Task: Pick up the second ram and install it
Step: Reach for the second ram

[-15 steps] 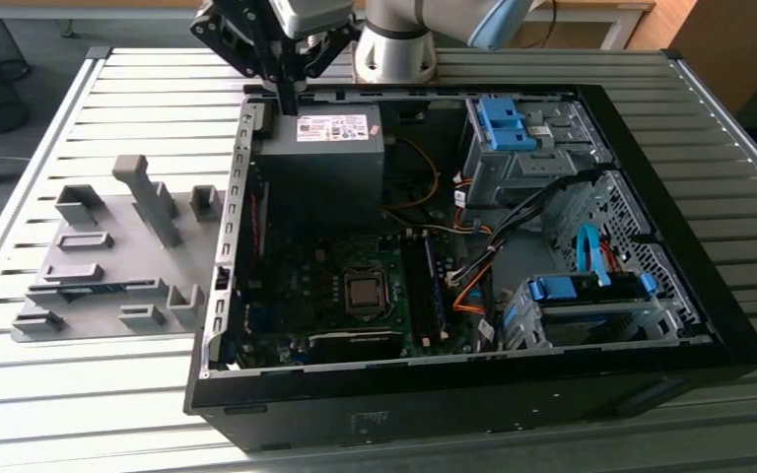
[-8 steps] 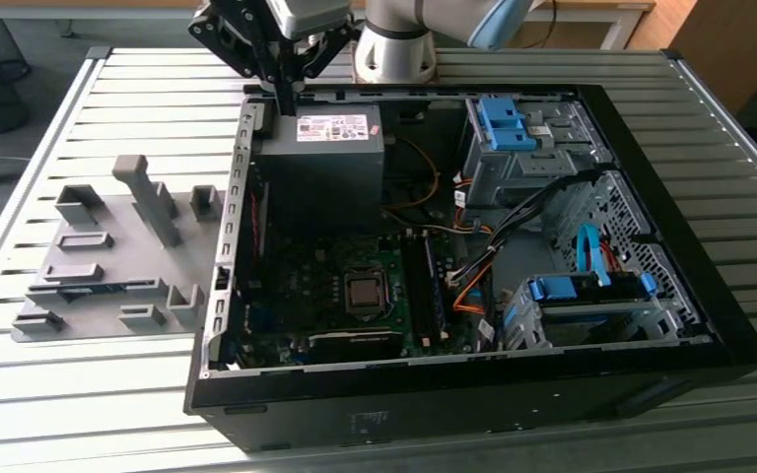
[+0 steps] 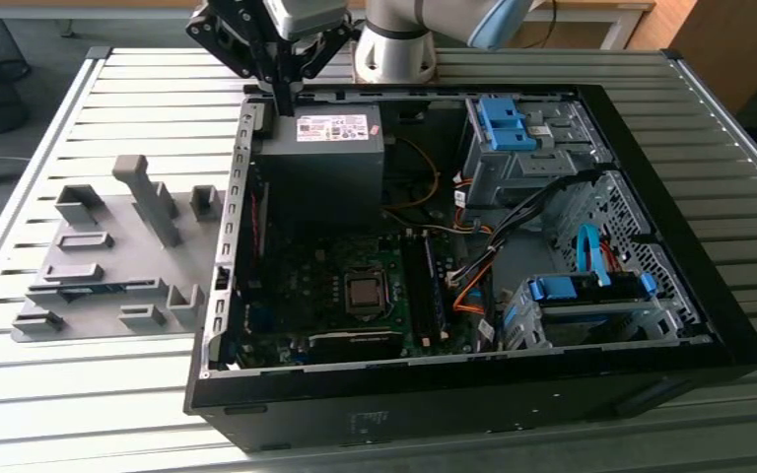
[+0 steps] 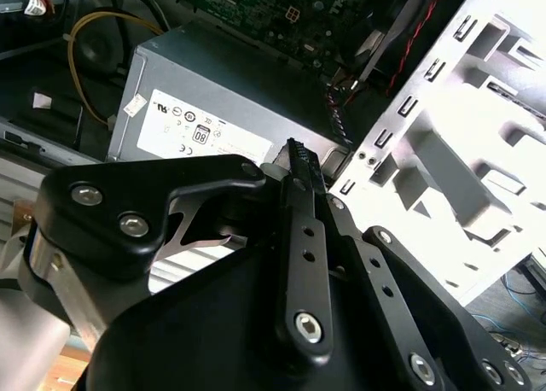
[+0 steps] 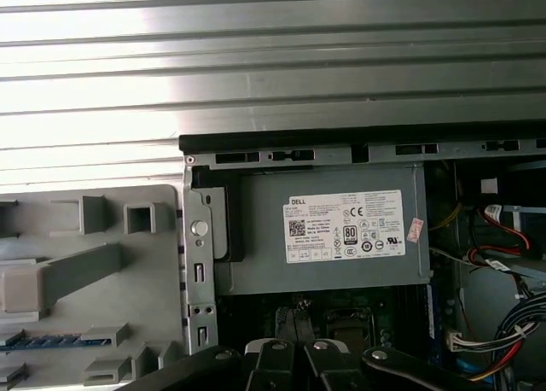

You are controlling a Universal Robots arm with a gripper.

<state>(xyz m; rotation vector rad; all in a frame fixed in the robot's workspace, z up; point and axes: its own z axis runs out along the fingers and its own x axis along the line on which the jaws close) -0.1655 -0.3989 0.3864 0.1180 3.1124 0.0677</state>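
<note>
**Gripper (image 3: 283, 99) (image 4: 294, 149) shut and empty at the power supply's (image 3: 319, 158) (image 4: 222, 92) (image 5: 316, 237) corner; second ram (image 3: 90, 289) (image 5: 51, 340) lies in its holder (image 3: 103, 227) (image 5: 162, 263)**

Black fingers (image 4: 304, 254) are drawn together to one narrow tip, with nothing between them. In the exterior view that tip hangs just above the power supply's far corner, on the exterior view's left, close to the metal side wall of the open computer case (image 3: 484, 404). In the second wrist view the tip stands over the same grey box, near its labelled face. Above the fingers, the gripper's linkage widens out and joins the arm (image 3: 398, 39), which rises behind the case.

From the power supply toward the exterior view's left, past the case wall, is the grey plastic holder with its upright blocks. The second ram sits low among those blocks as a thin blue strip, well apart from the gripper and untouched.

On the near side of the power supply in the exterior view, inside the case, lies the motherboard (image 3: 339, 296), with long black slots (image 3: 421, 286) running beside its central socket. Case and holder both rest on a slatted metal table (image 3: 90, 394).
</note>
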